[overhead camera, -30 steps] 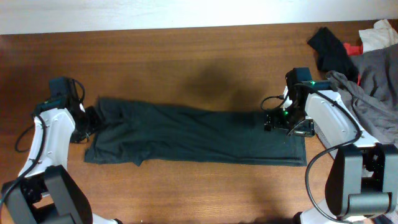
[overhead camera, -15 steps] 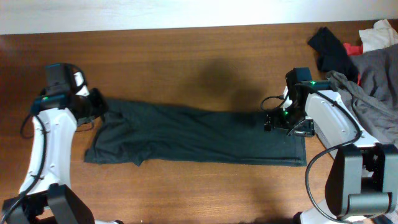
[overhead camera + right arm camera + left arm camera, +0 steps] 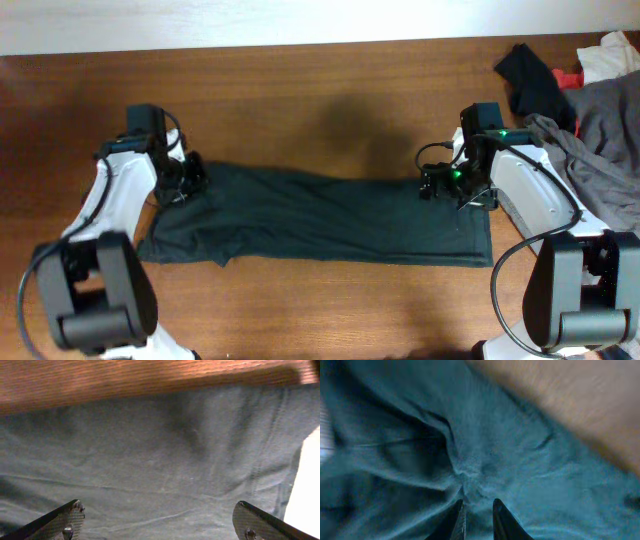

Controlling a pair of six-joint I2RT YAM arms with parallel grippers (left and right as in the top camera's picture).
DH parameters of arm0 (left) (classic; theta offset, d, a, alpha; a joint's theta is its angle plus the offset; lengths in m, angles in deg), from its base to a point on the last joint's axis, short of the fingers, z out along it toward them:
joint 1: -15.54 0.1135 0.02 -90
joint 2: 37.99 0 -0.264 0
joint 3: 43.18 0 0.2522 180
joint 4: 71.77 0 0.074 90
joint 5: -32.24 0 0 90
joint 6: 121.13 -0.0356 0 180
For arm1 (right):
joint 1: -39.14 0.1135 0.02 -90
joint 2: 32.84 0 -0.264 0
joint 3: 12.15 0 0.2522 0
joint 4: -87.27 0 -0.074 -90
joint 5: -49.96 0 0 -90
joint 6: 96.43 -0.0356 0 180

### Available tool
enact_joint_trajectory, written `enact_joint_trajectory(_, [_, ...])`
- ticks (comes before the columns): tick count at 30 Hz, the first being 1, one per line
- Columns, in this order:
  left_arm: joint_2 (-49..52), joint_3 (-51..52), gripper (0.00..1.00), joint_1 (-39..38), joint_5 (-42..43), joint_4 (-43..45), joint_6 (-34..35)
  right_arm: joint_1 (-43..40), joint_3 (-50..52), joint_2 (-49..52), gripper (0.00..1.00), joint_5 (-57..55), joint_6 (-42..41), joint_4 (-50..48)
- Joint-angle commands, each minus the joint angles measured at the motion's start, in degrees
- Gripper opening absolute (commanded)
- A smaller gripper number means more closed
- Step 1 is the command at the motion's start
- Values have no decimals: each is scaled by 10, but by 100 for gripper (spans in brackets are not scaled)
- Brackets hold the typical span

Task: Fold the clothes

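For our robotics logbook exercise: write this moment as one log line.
left gripper: part open above clothes | right gripper: open above clothes | fold: unfinished

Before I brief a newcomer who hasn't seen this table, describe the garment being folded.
On the wooden table, look along the middle. The dark green garment lies there as a long flat band, unlike the grey clothes heaped at the right edge.

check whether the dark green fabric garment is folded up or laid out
Laid out: the dark green fabric garment lies as one long flat strip across the wooden table. Layers beneath, cannot tell.
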Motion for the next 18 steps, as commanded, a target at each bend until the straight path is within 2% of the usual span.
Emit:
enact_joint_trajectory(1, [31,-8,19,0,26,-7,-25,0,-1,0,99,38,2,5])
enact_joint_trajectory(8, [42,-8,14,15,-49,-7,-25,1,3,0,99,53,8,15])
enact_joint_trajectory(12, [42,-8,13,22,-122,-12,-8,8,10,0,99,68,33,15])
enact_joint_trajectory(18, [51,-5,13,24,-124,-7,-5,52,11,0,99,95,41,1])
